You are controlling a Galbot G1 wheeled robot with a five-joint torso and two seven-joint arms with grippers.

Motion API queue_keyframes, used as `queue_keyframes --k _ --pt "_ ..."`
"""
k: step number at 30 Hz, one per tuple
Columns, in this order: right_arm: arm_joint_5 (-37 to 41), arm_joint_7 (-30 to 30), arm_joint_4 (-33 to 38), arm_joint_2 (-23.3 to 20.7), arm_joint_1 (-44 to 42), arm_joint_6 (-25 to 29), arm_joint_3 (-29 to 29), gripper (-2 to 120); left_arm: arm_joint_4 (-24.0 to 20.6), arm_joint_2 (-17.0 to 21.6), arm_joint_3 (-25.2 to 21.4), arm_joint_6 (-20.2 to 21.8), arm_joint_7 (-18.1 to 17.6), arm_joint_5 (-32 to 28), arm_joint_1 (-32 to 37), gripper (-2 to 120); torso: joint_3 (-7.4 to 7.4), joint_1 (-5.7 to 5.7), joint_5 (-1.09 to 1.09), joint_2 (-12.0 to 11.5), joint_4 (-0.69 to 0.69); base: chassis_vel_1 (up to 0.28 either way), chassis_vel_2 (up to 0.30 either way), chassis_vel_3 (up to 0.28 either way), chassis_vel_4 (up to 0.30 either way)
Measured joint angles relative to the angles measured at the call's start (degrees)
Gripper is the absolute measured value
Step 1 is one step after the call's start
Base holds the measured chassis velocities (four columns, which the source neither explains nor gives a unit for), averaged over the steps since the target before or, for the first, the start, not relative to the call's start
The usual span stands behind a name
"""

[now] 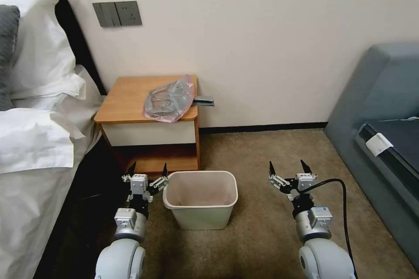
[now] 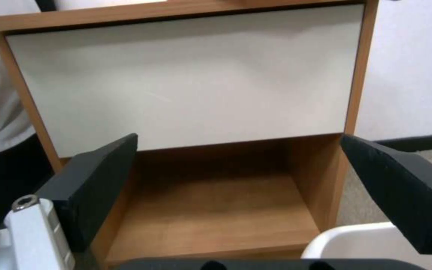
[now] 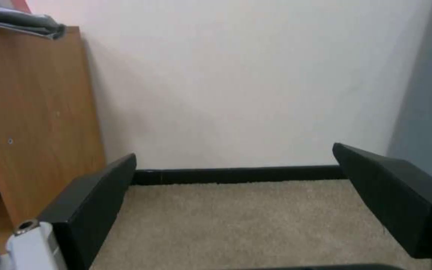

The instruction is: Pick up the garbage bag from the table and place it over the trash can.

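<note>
The garbage bag (image 1: 169, 98) lies crumpled at the right front corner of the counter (image 1: 126, 96), far beyond and above both empty, spread-jawed grippers, nearer the left gripper (image 1: 147, 170) than the right gripper (image 1: 288, 168), behind the trash can (image 1: 200, 204).

Wood, thin plastic film, moulded plastic and carpet around the table.

The table (image 1: 126, 100) has a smooth orange-brown wood top with a matt white drawer front (image 2: 186, 78) below it and a bare wood shelf (image 2: 216, 213) lower still. On the table's top lies the garbage bag (image 1: 169, 98), thin translucent grey film, wrinkled and glossy, pinkish at its edge. In front of the table stands the trash can (image 1: 200, 222), smooth cream plastic with a dull sheen. The floor around it is rough beige carpet (image 3: 256, 221). The left gripper (image 1: 147, 170) and right gripper (image 1: 288, 167) have matt black fingers (image 2: 96, 187) on pale metal-looking mounts.
</note>
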Motion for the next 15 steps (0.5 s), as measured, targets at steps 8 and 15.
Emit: queue_keyframes --k 8,15 --pt "0.0 0.0 0.0 0.0 0.0 0.0 0.0 100 0.0 0.0 0.0 0.0 0.0 0.0 0.0 100 0.0 0.0 0.0 0.0 0.0 0.0 0.0 0.0 0.0" --pt "0.0 0.0 0.0 0.0 0.0 0.0 0.0 100 0.0 0.0 0.0 0.0 0.0 0.0 0.0 100 0.0 0.0 0.0 0.0 0.0 0.0 0.0 0.0 0.0"
